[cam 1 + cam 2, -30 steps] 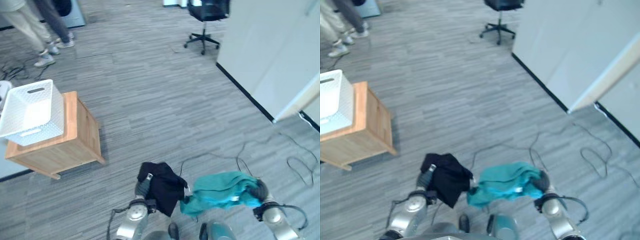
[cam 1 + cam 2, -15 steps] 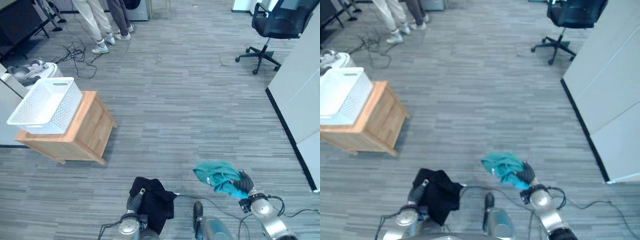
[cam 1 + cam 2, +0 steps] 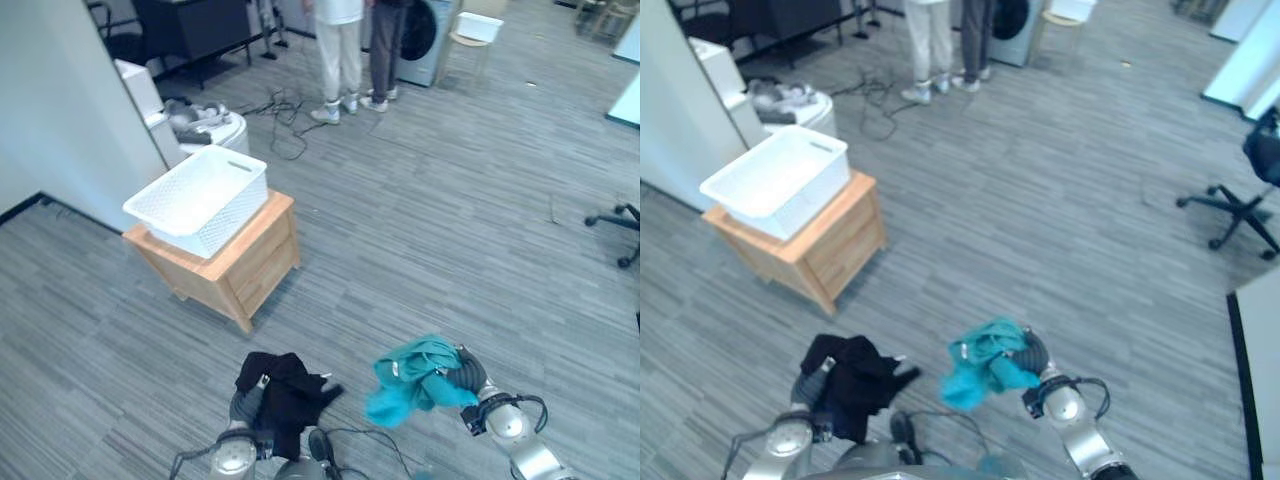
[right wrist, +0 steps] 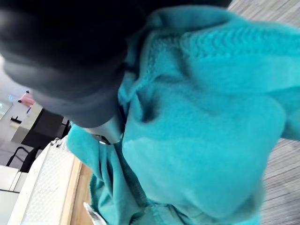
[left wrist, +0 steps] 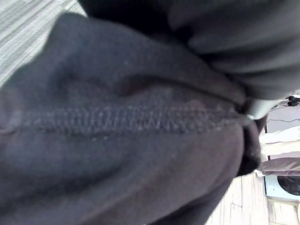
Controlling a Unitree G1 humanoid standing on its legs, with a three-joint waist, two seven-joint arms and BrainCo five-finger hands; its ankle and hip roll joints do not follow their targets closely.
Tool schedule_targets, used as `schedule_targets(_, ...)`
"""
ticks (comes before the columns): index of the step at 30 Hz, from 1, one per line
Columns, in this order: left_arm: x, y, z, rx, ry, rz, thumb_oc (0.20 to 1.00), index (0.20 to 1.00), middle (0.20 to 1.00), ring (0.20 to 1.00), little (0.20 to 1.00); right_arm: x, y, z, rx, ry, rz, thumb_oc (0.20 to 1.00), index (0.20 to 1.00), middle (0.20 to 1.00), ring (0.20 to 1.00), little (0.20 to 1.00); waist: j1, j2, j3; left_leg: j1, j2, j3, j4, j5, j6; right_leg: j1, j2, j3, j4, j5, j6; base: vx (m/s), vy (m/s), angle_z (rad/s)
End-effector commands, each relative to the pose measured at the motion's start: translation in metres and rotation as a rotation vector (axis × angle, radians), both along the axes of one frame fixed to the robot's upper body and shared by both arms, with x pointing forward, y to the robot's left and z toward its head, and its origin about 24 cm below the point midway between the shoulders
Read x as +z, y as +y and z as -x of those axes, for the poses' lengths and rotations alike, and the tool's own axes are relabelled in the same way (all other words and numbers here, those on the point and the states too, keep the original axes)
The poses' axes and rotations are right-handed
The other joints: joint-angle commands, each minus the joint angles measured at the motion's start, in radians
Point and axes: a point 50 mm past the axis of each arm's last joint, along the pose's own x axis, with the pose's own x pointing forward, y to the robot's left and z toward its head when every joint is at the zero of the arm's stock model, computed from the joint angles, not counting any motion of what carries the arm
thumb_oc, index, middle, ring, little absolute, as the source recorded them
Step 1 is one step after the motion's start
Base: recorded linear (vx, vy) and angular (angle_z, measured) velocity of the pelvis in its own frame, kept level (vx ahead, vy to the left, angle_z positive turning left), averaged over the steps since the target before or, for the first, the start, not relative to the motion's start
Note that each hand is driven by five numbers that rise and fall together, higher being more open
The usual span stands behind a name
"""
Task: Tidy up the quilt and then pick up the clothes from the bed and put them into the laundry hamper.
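1. Left eye view: your left hand (image 3: 247,407) carries the black garment (image 3: 285,385) low in front of you, its fingers closed into the cloth. Your right hand (image 3: 467,374) grips the teal garment (image 3: 412,375) the same way. Both are held bunched and clear of the floor (image 3: 420,230), apparently so nothing drags in transit. The white laundry hamper (image 3: 200,198) sits on a wooden cabinet (image 3: 235,262) ahead to your left, well apart from both hands, its long axis running from near-left to far-right.

2. Right eye view: the teal garment hangs mostly to the inner side of the right hand, its long axis running downward toward the black one. The black garment drapes over the left hand with no clear long axis. Two persons (image 3: 950,40) stand far beyond the hamper.

3. Left wrist view: black cloth with a stitched seam covers the fingers. Judge the hold secure.

4. Right wrist view: teal knit wraps the hand. The hamper's edge shows beyond, so you are facing the drop point.
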Motion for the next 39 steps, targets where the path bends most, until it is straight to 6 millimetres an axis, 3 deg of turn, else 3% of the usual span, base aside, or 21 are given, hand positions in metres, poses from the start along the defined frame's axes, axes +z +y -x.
schedule_targets(1, 0.038, 0.010, -0.032, -0.067, -0.203, -0.102, 0.200, 0.200, 0.200, 0.200, 0.200, 0.036, 0.002, -0.032, -0.031, -0.206, -0.059, 0.200, 0.200, 0.200, 0.200, 0.200, 0.008, 0.025, 0.033, 0.067, 0.051, -0.003, -0.071, -0.057, -0.041, 0.063, 0.023, -0.009, -0.176, 0.222, 0.033, 0.50, -0.156, 1.01)
schedule_targets(2, 0.043, 0.011, -0.036, -0.082, -0.227, -0.110, 0.200, 0.200, 0.200, 0.200, 0.200, 0.037, -0.001, -0.029, -0.039, -0.210, -0.060, 0.200, 0.200, 0.200, 0.200, 0.200, -0.020, 0.035, 0.040, 0.090, 0.061, -0.052, -0.071, -0.064, -0.061, 0.006, 0.032, 0.001, -0.295, 0.185, -0.001, 0.46, -0.206, 0.93)
schedule_targets(4, 0.048, 0.012, -0.038, -0.092, -0.249, -0.117, 0.200, 0.200, 0.200, 0.200, 0.200, 0.038, -0.004, -0.027, -0.048, -0.214, -0.058, 0.200, 0.200, 0.200, 0.200, 0.200, -0.041, 0.027, 0.041, 0.116, 0.068, -0.102, -0.071, -0.086, -0.093, -0.015, 0.034, 0.046, -0.526, 0.150, -0.014, 0.61, -0.311, 1.21)
schedule_targets(6, 0.052, 0.013, -0.042, -0.099, -0.270, -0.126, 0.200, 0.200, 0.200, 0.200, 0.200, 0.038, -0.008, -0.026, -0.070, -0.216, -0.061, 0.200, 0.200, 0.200, 0.200, 0.200, -0.071, 0.021, 0.036, 0.158, 0.081, -0.154, -0.071, -0.120, -0.125, -0.027, 0.065, 0.129, -0.789, 0.177, -0.010, 0.66, -0.357, 1.39)
schedule_targets(8, 0.055, 0.016, -0.045, -0.089, -0.281, -0.133, 0.200, 0.200, 0.200, 0.200, 0.200, 0.039, -0.009, -0.026, -0.082, -0.215, -0.068, 0.200, 0.200, 0.200, 0.200, 0.200, -0.086, 0.020, 0.035, 0.188, 0.110, -0.184, -0.071, -0.140, -0.154, -0.078, 0.052, 0.196, -0.907, 0.223, 0.020, 0.50, -0.292, 1.04)
schedule_targets(11, 0.049, 0.019, -0.037, -0.093, -0.258, -0.138, 0.200, 0.200, 0.200, 0.200, 0.200, 0.038, -0.003, -0.023, -0.035, -0.203, -0.062, 0.200, 0.200, 0.200, 0.200, 0.200, -0.101, 0.024, 0.018, 0.290, 0.130, -0.209, -0.060, -0.181, -0.186, -0.086, 0.055, 0.210, -0.902, 0.229, 0.026, 0.67, -0.359, 0.86)
schedule_targets(13, 0.046, 0.018, -0.034, -0.082, -0.250, -0.131, 0.200, 0.200, 0.200, 0.200, 0.200, 0.040, 0.001, -0.027, -0.012, -0.219, -0.059, 0.200, 0.200, 0.200, 0.200, 0.200, -0.106, 0.033, 0.023, 0.273, 0.158, -0.227, 0.036, -0.154, -0.199, -0.060, 0.073, 0.226, -0.893, 0.235, 0.019, 0.35, -0.305, 0.31)
schedule_targets(14, 0.048, 0.012, -0.040, -0.060, -0.272, -0.090, 0.200, 0.200, 0.200, 0.200, 0.200, 0.047, -0.001, -0.036, 0.010, -0.250, -0.027, 0.200, 0.200, 0.200, 0.200, 0.200, -0.083, 0.026, 0.064, 0.098, 0.217, -0.253, 0.391, -0.051, -0.206, -0.008, 0.087, 0.229, -0.874, 0.233, -0.031, 0.25, -0.453, 0.03)
schedule_targets(15, 0.050, 0.008, -0.046, -0.055, -0.292, -0.071, 0.200, 0.200, 0.200, 0.200, 0.200, 0.056, -0.003, -0.044, 0.007, -0.287, -0.015, 0.200, 0.200, 0.200, 0.200, 0.200, -0.072, 0.007, 0.082, 0.013, 0.229, -0.244, 0.509, -0.004, -0.192, 0.023, 0.083, 0.206, -0.883, 0.224, -0.061, 0.33, -0.525, 0.05)
schedule_targets(16, 0.053, 0.005, -0.049, -0.060, -0.306, -0.057, 0.200, 0.200, 0.200, 0.200, 0.200, 0.059, -0.005, -0.047, -0.001, -0.301, -0.011, 0.200, 0.200, 0.200, 0.200, 0.200, -0.072, 0.001, 0.089, -0.047, 0.243, -0.234, 0.572, -0.006, -0.179, 0.054, 0.092, 0.185, -0.896, 0.213, -0.082, 0.28, -0.299, 0.09)
schedule_targets(20, 0.058, 0.003, -0.051, -0.080, -0.332, -0.050, 0.200, 0.200, 0.200, 0.200, 0.200, 0.072, -0.008, -0.053, 0.012, -0.347, -0.003, 0.200, 0.200, 0.200, 0.200, 0.200, -0.054, -0.008, 0.084, -0.114, 0.197, -0.148, 0.507, -0.061, -0.166, 0.119, 0.093, 0.162, -0.909, 0.174, -0.090, 0.31, -0.072, -0.09)
schedule_targets(22, 0.055, 0.002, -0.047, -0.082, -0.321, -0.050, 0.200, 0.200, 0.200, 0.200, 0.200, 0.075, -0.010, -0.054, 0.031, -0.354, 0.019, 0.200, 0.200, 0.200, 0.200, 0.200, -0.053, 0.004, 0.076, -0.108, 0.180, -0.079, 0.367, -0.082, -0.162, 0.153, 0.091, 0.132, -0.909, 0.141, -0.082, 0.39, 0.074, -0.23)
schedule_targets(23, 0.053, 0.003, -0.044, -0.071, -0.309, -0.047, 0.200, 0.200, 0.200, 0.200, 0.200, 0.075, -0.012, -0.054, 0.037, -0.353, 0.045, 0.200, 0.200, 0.200, 0.200, 0.200, -0.049, 0.025, 0.063, -0.119, 0.171, -0.015, 0.243, -0.073, -0.176, 0.188, 0.100, 0.106, -0.909, 0.096, -0.072, 0.44, 0.136, 0.01)
schedule_targets(26, 0.049, 0.005, -0.038, -0.059, -0.287, -0.049, 0.200, 0.200, 0.200, 0.200, 0.200, 0.076, -0.014, -0.055, 0.038, -0.355, 0.065, 0.200, 0.200, 0.200, 0.200, 0.200, -0.044, 0.041, 0.052, -0.106, 0.174, 0.065, 0.103, 0.014, -0.191, 0.236, 0.104, 0.060, -0.909, 0.067, -0.064, 0.28, 0.121, 0.54)
schedule_targets(30, 0.043, 0.007, -0.027, -0.074, -0.241, -0.065, 0.200, 0.200, 0.200, 0.200, 0.200, 0.076, -0.008, -0.052, 0.068, -0.357, 0.068, 0.200, 0.200, 0.200, 0.200, 0.200, -0.039, 0.043, 0.030, -0.010, 0.109, 0.015, -0.051, 0.030, -0.141, 0.232, 0.099, 0.033, -0.782, 0.067, -0.038, 0.26, 0.177, 0.25)
schedule_targets(31, 0.044, 0.012, -0.029, -0.093, -0.234, -0.099, 0.200, 0.200, 0.200, 0.200, 0.200, 0.075, 0.001, -0.054, 0.090, -0.363, 0.054, 0.200, 0.200, 0.200, 0.200, 0.200, -0.042, 0.040, 0.048, 0.042, 0.094, 0.013, -0.071, -0.008, -0.111, 0.126, 0.062, 0.043, -0.546, 0.103, 0.008, 0.19, 0.172, 0.20)
schedule_targets(32, 0.045, 0.016, -0.030, -0.096, -0.234, -0.121, 0.200, 0.200, 0.200, 0.200, 0.200, 0.076, 0.008, -0.056, 0.099, -0.367, 0.036, 0.200, 0.200, 0.200, 0.200, 0.200, -0.050, 0.035, 0.063, 0.063, 0.092, 0.010, -0.071, -0.019, -0.104, 0.082, 0.046, 0.055, -0.447, 0.157, 0.032, 0.24, 0.184, 0.12)
schedule_targets(34, 0.050, 0.018, -0.034, -0.104, -0.244, -0.144, 0.200, 0.200, 0.200, 0.200, 0.200, 0.076, 0.011, -0.057, 0.094, -0.371, 0.017, 0.200, 0.200, 0.200, 0.200, 0.200, -0.052, 0.028, 0.081, 0.082, 0.094, -0.012, -0.071, -0.038, -0.097, -0.002, 0.037, 0.100, -0.328, 0.201, 0.038, 0.17, 0.035, 0.53)
schedule_targets(35, 0.050, 0.018, -0.034, -0.104, -0.244, -0.144, 0.200, 0.200, 0.200, 0.200, 0.200, 0.076, 0.011, -0.057, 0.094, -0.371, 0.017, 0.200, 0.200, 0.200, 0.200, 0.200, -0.052, 0.027, 0.081, 0.081, 0.093, -0.012, -0.071, -0.038, -0.097, -0.003, 0.037, 0.100, -0.327, 0.201, 0.038, 0.37, -0.091, 1.04)
schedule_targets(37, 0.055, 0.018, -0.036, -0.117, -0.270, -0.146, 0.200, 0.200, 0.200, 0.200, 0.200, 0.083, 0.014, -0.055, 0.102, -0.405, -0.017, 0.200, 0.200, 0.200, 0.200, 0.200, -0.066, 0.030, 0.080, 0.080, 0.104, -0.075, -0.071, -0.046, -0.124, -0.024, 0.076, 0.116, -0.545, 0.128, -0.021, 0.43, -0.197, 0.79)
schedule_targets(39, 0.056, 0.017, -0.037, -0.132, -0.275, -0.145, 0.200, 0.200, 0.200, 0.200, 0.200, 0.089, 0.013, -0.054, 0.095, -0.431, -0.036, 0.200, 0.200, 0.200, 0.200, 0.200, -0.076, 0.024, 0.076, 0.079, 0.104, -0.128, -0.071, -0.060, -0.142, -0.025, 0.112, 0.168, -0.733, 0.124, -0.031, 0.28, -0.238, 1.25)
